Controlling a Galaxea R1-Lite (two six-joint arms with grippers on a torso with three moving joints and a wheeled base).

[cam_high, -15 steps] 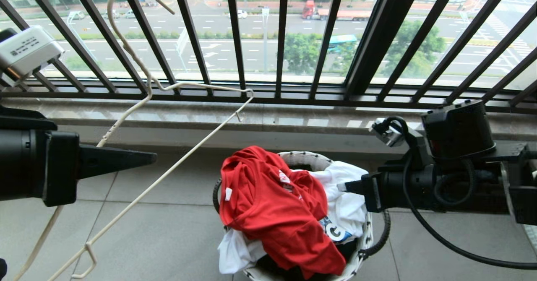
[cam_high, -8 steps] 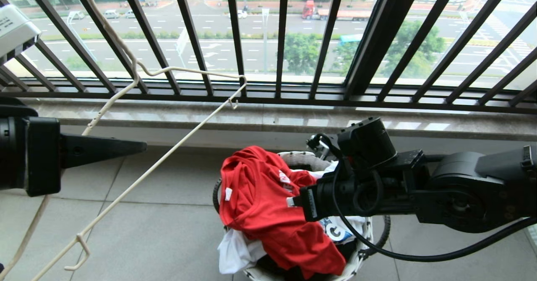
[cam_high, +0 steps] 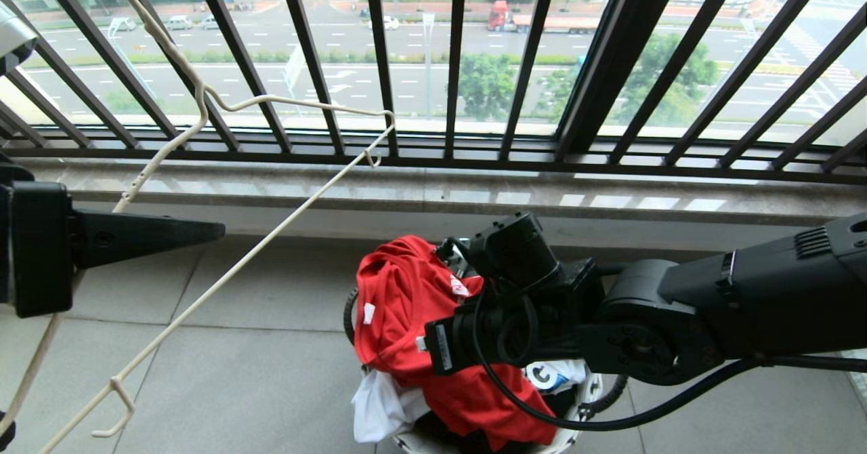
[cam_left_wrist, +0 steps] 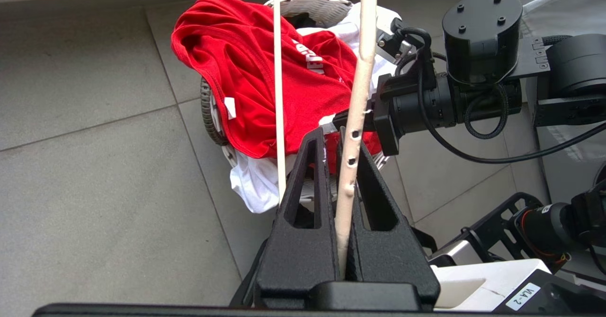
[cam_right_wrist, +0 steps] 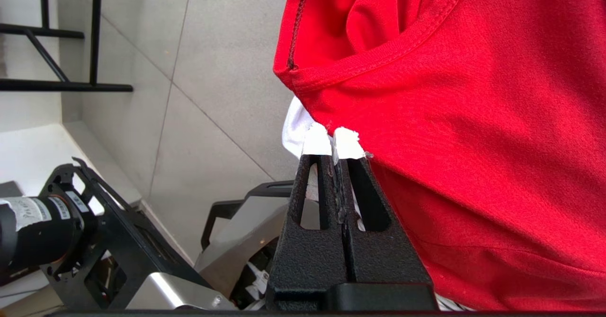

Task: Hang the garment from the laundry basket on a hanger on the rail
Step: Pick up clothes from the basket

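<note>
The red garment (cam_high: 399,305) lies crumpled on top of the round white laundry basket (cam_high: 588,389) on the tiled floor. My right gripper (cam_high: 422,343) reaches in from the right, shut and empty. Its white-taped tips (cam_right_wrist: 331,142) hover just over the red cloth (cam_right_wrist: 473,142) near a seam. At the left, my left gripper (cam_high: 217,227) is shut on the thin cream wire hanger (cam_high: 223,284). The hanger's wire (cam_left_wrist: 357,94) runs between the fingers (cam_left_wrist: 334,137), and its hook rises past the top edge of the head view. The rail is out of view.
A black barred balcony railing (cam_high: 454,68) and a stone sill (cam_high: 474,196) stand behind the basket. A white T-shirt (cam_high: 379,406) spills from under the red one, with dark cloth beneath. Grey floor tiles (cam_high: 237,373) spread to the left. My base frame (cam_right_wrist: 71,232) shows in the right wrist view.
My right arm has swung in from the right, over the basket, until its shut tips are just above the red garment. My left gripper and the hanger have drifted slightly left and up.
</note>
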